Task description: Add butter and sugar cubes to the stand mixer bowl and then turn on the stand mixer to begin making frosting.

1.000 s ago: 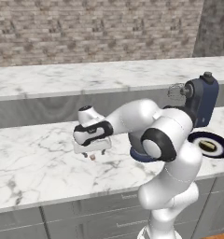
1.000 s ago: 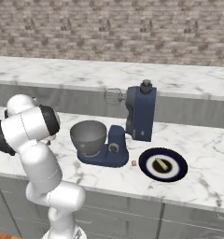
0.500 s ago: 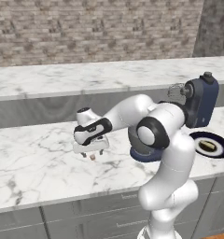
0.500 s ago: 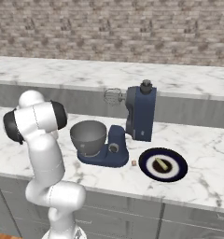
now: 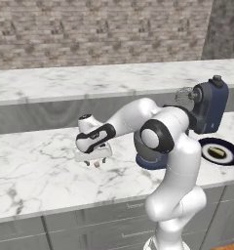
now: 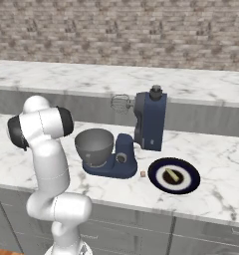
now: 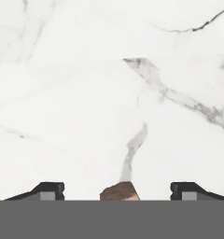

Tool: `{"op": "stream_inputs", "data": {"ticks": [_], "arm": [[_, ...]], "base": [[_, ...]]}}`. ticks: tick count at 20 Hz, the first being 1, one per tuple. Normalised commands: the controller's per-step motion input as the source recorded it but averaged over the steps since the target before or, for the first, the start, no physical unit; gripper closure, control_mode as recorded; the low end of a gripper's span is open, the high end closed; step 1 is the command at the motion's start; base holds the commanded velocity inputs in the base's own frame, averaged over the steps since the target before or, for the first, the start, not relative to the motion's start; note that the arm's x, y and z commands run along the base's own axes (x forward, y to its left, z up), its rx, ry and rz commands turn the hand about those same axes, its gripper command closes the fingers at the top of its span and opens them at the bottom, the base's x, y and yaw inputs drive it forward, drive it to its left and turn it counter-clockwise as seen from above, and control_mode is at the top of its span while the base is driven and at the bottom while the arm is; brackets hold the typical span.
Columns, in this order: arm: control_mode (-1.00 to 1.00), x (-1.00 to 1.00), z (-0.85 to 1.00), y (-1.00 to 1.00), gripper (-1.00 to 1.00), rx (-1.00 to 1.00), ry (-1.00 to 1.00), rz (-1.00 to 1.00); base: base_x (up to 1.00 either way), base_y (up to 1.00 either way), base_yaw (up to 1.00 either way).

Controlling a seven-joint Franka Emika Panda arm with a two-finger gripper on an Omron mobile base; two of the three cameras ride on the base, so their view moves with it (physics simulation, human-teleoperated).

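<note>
- The gripper (image 7: 117, 191) points straight down at the marble counter (image 5: 36, 171), well to the left of the stand mixer (image 5: 206, 110). In the hand view its two dark fingertips (image 7: 47, 190) stand wide apart with a small brown sugar cube (image 7: 119, 191) between them, neither tip touching it.
- Against the views from half a second and a second ago, the hand has come lower over the cube, and the jaws look as though they have begun to draw in. They are not yet shut on anything.
- My reading is that the pick of the sugar cube is just starting and nothing has been added to the bowl yet.
- In the left base view the same cube (image 5: 96, 165) lies on the counter directly under the hand, apart from everything else.
- The stand mixer bowl (image 6: 94, 147) sits on the mixer's flat base, open at the top, and looks empty as far as the right base view shows. The mixer's head is tilted up with the wire whisk (image 6: 120, 104) held above and behind the bowl.
- Just right of the mixer base lies a second small brown cube (image 6: 143, 174), and beside that a dark blue plate (image 6: 159, 180) carries a pale stick, probably the butter (image 6: 173, 175).
- The raised whisk leaves the bowl mouth free. The robot's own elbow stands in front of part of the bowl in the left base view, so the carry will likely need a wide swing.
</note>
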Motion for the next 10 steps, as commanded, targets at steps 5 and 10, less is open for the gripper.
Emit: {"op": "stream_inputs", "data": {"ticks": [5,10], "arm": [[-1.00,-0.07,-0.14,0.00,-1.00,0.00,0.00,0.00],[-1.00,-0.28,-0.11,-0.01,1.00,0.00,0.00,-0.04]], "base": [[0.00,0.00,0.00],[0.00,0.00,0.00]]}}
